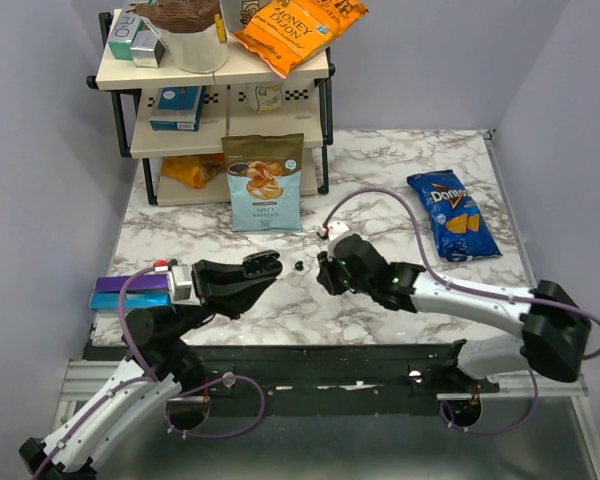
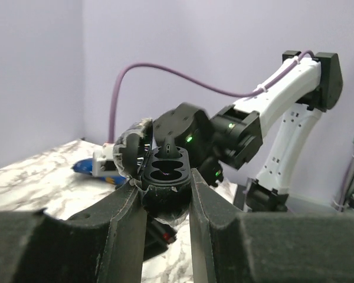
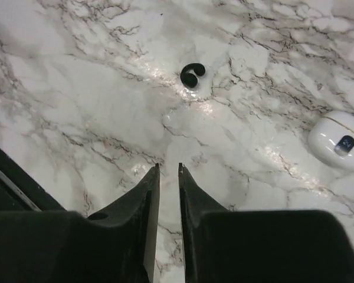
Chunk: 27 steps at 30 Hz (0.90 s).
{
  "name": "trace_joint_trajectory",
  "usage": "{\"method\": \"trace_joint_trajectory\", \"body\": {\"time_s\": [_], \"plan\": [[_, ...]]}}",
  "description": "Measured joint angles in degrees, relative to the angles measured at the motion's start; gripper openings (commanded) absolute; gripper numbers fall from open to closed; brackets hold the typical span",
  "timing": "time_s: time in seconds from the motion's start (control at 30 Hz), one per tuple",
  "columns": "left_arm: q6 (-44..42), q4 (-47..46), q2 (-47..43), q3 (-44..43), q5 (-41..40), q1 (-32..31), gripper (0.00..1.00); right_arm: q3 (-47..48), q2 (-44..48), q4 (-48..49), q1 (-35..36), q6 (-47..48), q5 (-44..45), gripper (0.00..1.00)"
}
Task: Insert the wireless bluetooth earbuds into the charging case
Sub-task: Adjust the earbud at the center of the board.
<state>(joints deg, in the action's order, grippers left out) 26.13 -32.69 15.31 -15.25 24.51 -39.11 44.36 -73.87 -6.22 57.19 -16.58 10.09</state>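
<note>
My left gripper (image 2: 168,190) is shut on the black charging case (image 2: 165,180), gripping its lower half. The lid (image 2: 130,150) stands open to the left and the two wells face up with nothing in them. From above, the case (image 1: 262,266) is held well above the marble, left of centre. One black earbud lies on the marble as two small rounded lobes joined in a curl, also seen as one dot (image 1: 303,266) between the grippers. My right gripper (image 3: 168,168) hovers just short of it, open by a narrow gap with nothing between its fingers (image 1: 325,272).
A small white oval case (image 3: 336,140) lies to the right of the earbud. A blue chip bag (image 1: 452,213) lies at right, a tan-and-blue snack bag (image 1: 265,182) stands at the back, beside a snack shelf (image 1: 215,70). A purple box (image 1: 130,290) sits at the left edge.
</note>
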Motion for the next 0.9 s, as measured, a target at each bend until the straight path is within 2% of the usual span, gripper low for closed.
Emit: {"method": "trace_joint_trajectory", "body": {"time_s": [0.07, 0.27, 0.5, 0.9], "plan": [[-0.44, 2.47, -2.73, 0.0, -2.34, 0.0, 0.0, 2.23, -5.11, 0.48, -1.2, -1.79, -0.74, 0.41], [-0.68, 6.95, -6.73, 0.55, -7.39, -0.02, 0.0, 12.44, -17.35, 1.9, -4.04, -4.15, -3.72, 0.41], [-0.68, 8.81, -6.32, 0.7, -8.02, -0.02, 0.0, 22.36, -27.89, 2.51, -5.31, -3.89, -9.14, 0.45], [-0.66, 8.85, -5.29, 0.7, -8.0, -0.02, 0.0, 23.23, -33.94, 1.09, -8.37, -3.76, -12.7, 0.47]]}}
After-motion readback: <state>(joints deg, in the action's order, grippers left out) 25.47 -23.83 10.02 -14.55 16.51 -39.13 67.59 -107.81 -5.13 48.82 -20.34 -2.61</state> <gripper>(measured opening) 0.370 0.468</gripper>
